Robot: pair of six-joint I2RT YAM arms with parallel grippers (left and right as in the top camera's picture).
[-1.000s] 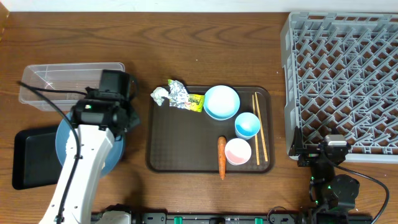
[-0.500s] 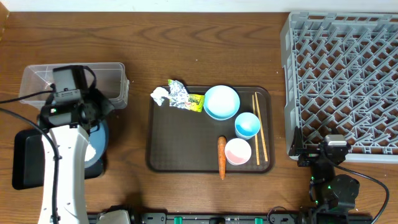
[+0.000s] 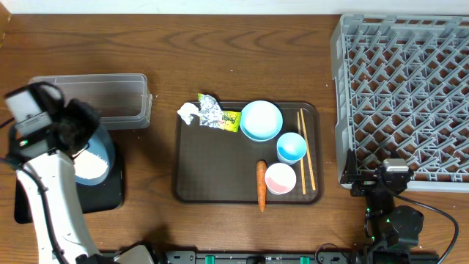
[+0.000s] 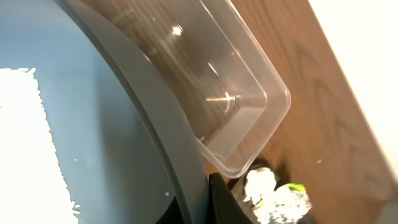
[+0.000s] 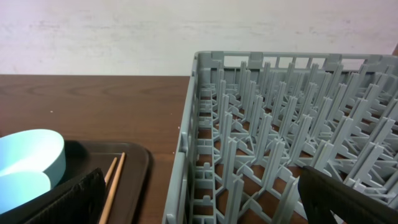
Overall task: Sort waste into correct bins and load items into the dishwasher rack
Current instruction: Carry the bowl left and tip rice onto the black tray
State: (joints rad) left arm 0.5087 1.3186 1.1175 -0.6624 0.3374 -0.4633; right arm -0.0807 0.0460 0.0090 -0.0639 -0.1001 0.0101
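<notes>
Left claw (image 4: 208, 190) of mine grips the dark-blue bowl (image 3: 97, 147) at nine o'clock, above the black tray (image 3: 110, 196); one finger hides behind its rim, rice (image 4: 25, 143) cut off. Right claw (image 5: 202, 180) gapes at four o'clock.

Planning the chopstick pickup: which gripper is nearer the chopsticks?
Right. The right gripper sits by the rack corner, just right of the chopsticks; the left gripper is far to their left, holding the dark-blue bowl over the black tray.
</notes>
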